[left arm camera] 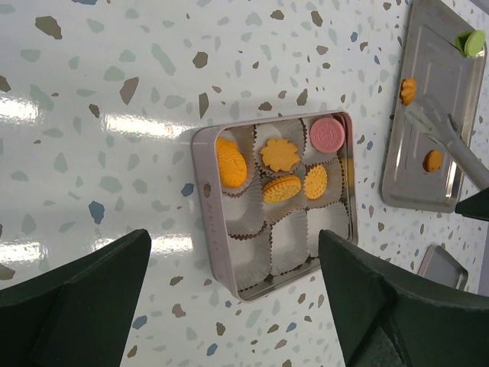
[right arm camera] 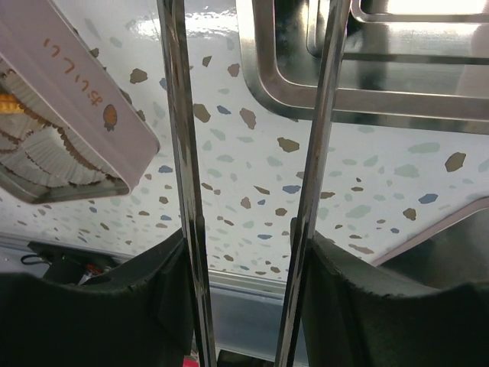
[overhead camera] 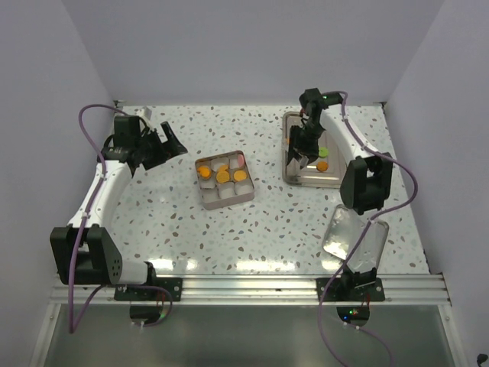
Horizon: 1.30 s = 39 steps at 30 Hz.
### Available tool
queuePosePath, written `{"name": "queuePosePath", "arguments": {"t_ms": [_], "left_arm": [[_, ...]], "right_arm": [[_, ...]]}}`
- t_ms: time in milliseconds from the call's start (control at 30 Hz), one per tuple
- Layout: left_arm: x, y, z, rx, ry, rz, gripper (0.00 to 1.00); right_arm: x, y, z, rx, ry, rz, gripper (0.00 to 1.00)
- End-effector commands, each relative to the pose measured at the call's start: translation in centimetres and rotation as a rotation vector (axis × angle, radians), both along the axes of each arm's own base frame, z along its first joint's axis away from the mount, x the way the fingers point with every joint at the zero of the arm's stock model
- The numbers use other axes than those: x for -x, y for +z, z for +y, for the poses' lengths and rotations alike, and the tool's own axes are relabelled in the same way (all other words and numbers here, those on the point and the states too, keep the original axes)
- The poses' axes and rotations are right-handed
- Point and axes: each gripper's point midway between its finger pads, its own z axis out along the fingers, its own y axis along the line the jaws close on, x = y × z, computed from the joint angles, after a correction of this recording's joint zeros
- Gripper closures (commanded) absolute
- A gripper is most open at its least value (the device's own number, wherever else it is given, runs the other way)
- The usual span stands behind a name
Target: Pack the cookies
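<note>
Right pincer (right arm camera: pixel 248 260) pinching metal tongs (right arm camera: pixel 183 153) above the tray (overhead camera: pixel 294 172); left pincer (left arm camera: pixel 229 298) spread.

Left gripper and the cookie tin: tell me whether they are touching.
Apart. The top external view shows the left gripper separated from the cookie tin by bare table; the left wrist view shows its fingers open, well off the tin.

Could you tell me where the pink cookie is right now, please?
In the left wrist view, the pink cookie sits in the pink tin's far right corner cup, beside an orange cookie.
</note>
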Motion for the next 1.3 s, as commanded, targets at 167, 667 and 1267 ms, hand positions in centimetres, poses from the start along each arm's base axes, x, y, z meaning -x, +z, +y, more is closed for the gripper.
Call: {"name": "queuePosePath", "arguments": {"t_ms": [167,667,1267], "left_arm": [[0.1,1.2,0.0,-0.016,-0.014,-0.052,0.03],[-0.4,0.6,0.2,-0.03,-0.013,-0.036,0.04],[-0.3,1.1,0.3,-0.038,-0.011,-0.046,0.03]], "right_arm": [[-2.1,-0.5,0.4,-0.038,0.004,-0.018,0.49],[-3.2,-2.9,0.8,-0.057,-0.008,0.019,0.5],[-3.8,-0.2,0.6,-0.049,-0.011,-0.038,0.64]]}}
